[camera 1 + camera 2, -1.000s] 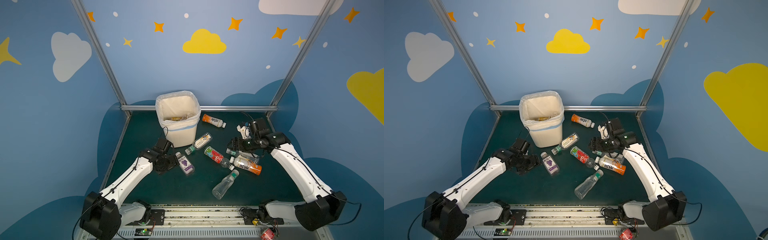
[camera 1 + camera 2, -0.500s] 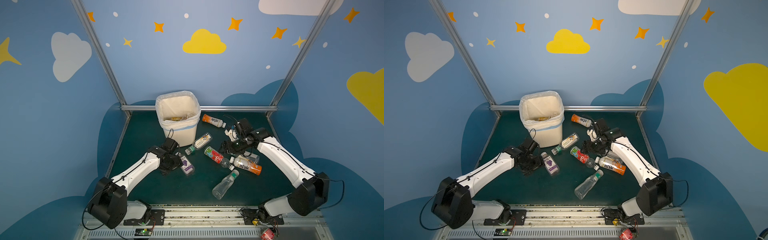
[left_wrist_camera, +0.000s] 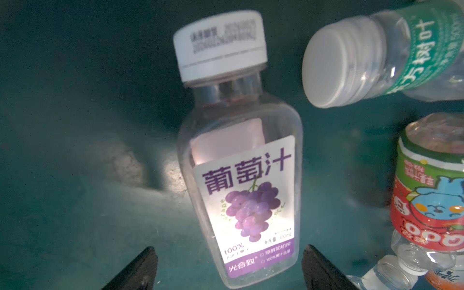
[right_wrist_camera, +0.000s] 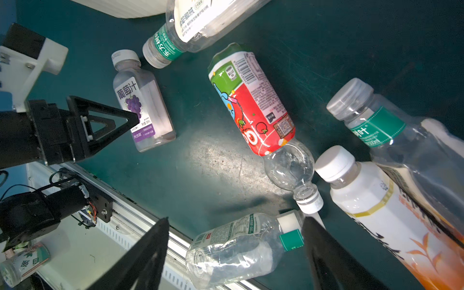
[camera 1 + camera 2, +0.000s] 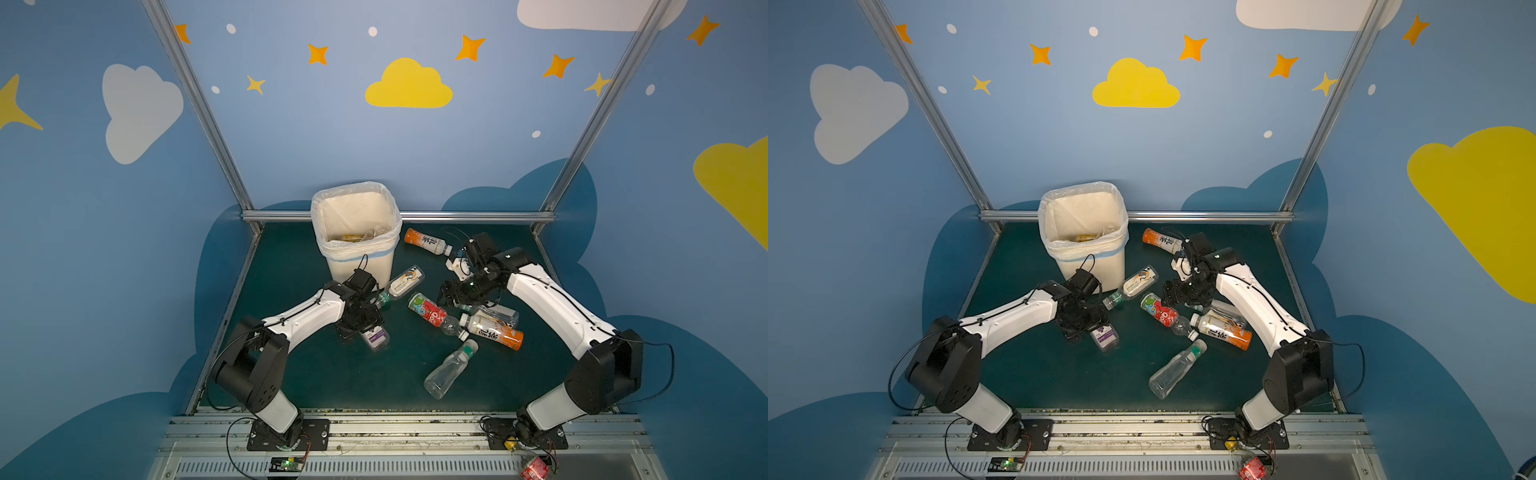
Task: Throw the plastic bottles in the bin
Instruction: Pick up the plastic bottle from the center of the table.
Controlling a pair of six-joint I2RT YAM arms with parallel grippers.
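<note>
Your dark green bench (image 5: 316,386) carries the bin (image 5: 378,266) and loose plastic bottles (image 5: 451,370) lying flat: grape bottle (image 3: 241,190) with its base between your left fingers (image 3: 135,271), red-label bottle (image 4: 253,100) and orange tea bottle (image 4: 391,226) just ahead of your right fingers (image 4: 145,258).

place: robot lab booth | evidence: cloud-painted walls (image 5: 291,137), aluminium frame (image 5: 457,216), base rail (image 5: 399,432) with wiring
</note>
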